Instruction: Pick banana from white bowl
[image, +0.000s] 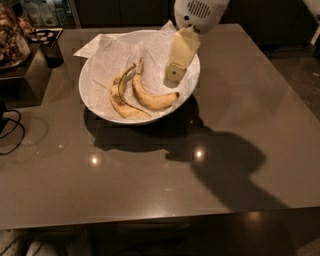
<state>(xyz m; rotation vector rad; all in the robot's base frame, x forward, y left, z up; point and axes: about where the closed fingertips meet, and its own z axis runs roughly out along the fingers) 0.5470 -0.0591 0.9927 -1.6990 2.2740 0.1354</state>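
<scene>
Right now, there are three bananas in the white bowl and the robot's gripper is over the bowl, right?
Not quite. The camera view shows two bananas, not three: the plump yellow banana and a thinner brown-spotted banana. Both lie in the white bowl, and the gripper is over it.

There is only one camera view. It stands high above the near edge of the table and looks forward and steeply down. The table fills almost the whole frame. The gripper enters from the top edge and hangs over the right part of the bowl.
</scene>
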